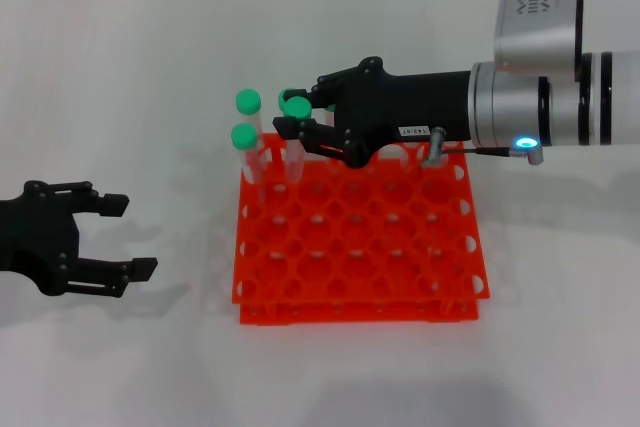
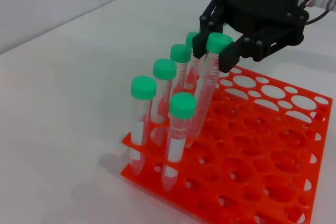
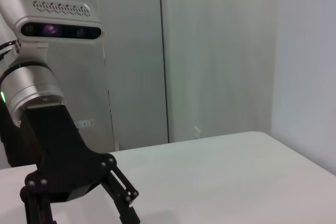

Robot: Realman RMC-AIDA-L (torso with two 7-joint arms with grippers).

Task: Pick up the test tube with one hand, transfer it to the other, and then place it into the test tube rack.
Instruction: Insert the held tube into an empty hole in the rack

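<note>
Holding the tube (image 2: 206,85) by its green cap, the right gripper (image 1: 300,117) is clenched on it over the far-left corner of the rack (image 1: 420,292), reaching in from the right so its body clears the empty holes. In the left wrist view the tube leans, tip down at a hole in the second row, beside five other tubes (image 2: 157,106) standing along the rack's edge; I can't tell whether the tip is seated or only at the rim. Judging by that, insertion is under way, with release not yet due. Tilt looks like the risk: it should be straightened before pushing down. Left gripper (image 1: 115,237) is raised above the table (image 1: 120,67), well left of the rack, jaws spread and empty, out of the way.
</note>
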